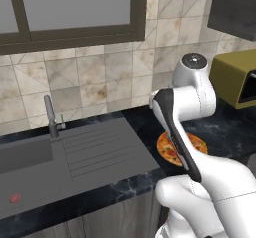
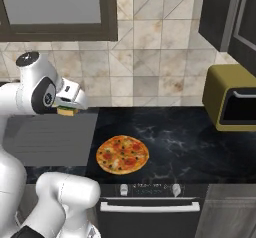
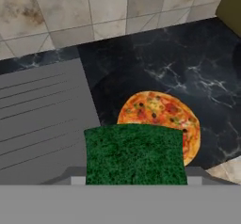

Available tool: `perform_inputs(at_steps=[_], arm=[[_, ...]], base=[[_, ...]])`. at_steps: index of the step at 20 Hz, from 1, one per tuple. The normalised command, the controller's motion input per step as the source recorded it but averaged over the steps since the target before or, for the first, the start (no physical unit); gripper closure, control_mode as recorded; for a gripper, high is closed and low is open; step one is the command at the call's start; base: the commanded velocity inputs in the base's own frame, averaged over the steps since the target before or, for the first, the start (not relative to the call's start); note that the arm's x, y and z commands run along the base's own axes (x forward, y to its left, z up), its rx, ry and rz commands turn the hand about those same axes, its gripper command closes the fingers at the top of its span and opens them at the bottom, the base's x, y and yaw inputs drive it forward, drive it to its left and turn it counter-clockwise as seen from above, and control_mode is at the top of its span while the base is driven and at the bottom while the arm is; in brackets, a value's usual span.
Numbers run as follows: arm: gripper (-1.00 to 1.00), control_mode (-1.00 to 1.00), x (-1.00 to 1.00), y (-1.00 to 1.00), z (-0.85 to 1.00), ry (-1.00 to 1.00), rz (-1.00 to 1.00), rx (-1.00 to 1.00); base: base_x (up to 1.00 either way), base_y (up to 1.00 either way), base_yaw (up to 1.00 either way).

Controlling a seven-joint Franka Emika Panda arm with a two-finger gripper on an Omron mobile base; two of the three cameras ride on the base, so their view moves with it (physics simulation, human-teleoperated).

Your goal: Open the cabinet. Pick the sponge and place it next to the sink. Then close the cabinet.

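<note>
Black marble counter [image 2: 190, 137], pizza [image 2: 122, 154] beside the sink's drainboard [image 2: 50, 137].
Gripper [image 2: 67, 110] clamps the green-topped sponge [image 3: 134, 155] between its fingers, above the counter.

Beige stone-tile wall [image 2: 150, 57] at far side; dark-framed window [image 1: 75, 12] high on left; black marble counter [image 2: 190, 137] runs across near side; grey sink [image 1: 30, 157] with ribbed drainboard at left, tap [image 1: 50, 117] upright behind it; pizza [image 2: 122, 154] flat on counter; yellow microwave [image 2: 232, 99] at right; oven front [image 2: 150, 207] below counter edge.
</note>
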Motion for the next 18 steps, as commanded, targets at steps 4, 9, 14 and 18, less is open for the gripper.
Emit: perform_inputs(at_steps=[4, 9, 14, 18], arm=[[1.00, -1.00, 0.30, 0.00, -0.41, 0.00, 0.04, -0.04], [1.00, -1.00, 0.43, -0.02, -0.02, 0.00, 0.19, 0.03], [1.00, -1.00, 0.38, -0.16, 0.00, 0.00, 0.29, 0.05], [1.00, -1.00, 0.22, -0.19, -0.03, 0.00, 0.25, 0.00]], base=[[0.00, 0.00, 0.00], [0.00, 0.00, 0.00], [0.00, 0.00, 0.00], [0.00, 0.00, 0.00]])
